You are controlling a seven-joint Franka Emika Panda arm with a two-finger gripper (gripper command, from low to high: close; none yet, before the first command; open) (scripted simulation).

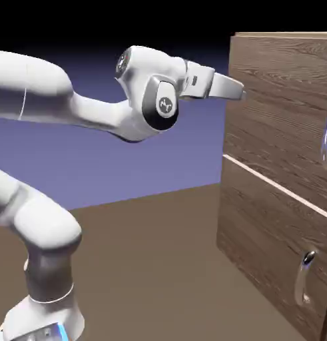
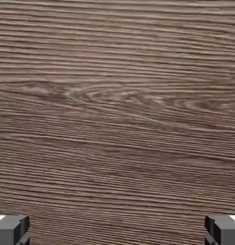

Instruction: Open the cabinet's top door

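Exterior view. Item: gripper [image 1: 240, 90], at the end of the white arm [image 1: 72, 106], pointing toward 3 o'clock, its tip at the near upper edge of the cabinet [image 1: 259, 233]; contact cannot be told, nor the spread of the fingers from this side. Item: top door [image 1: 279, 113], dark wood grain, shut flush, directly at 3 o'clock from the gripper. Its curved silver bar handle [image 1: 326, 140] sits at 4 o'clock from the gripper, well apart, cut by the picture's edge. Item: lower panel [image 1: 272, 253], below a pale seam, with a small silver handle [image 1: 303, 276] at 5 o'clock.

Hand view. Item: fingertips [image 2: 11, 229], grey, at 7 and 5 o'clock in the bottom corners, spread wide, nothing between them. Item: wood grain of the door fills the whole picture straight ahead, close.
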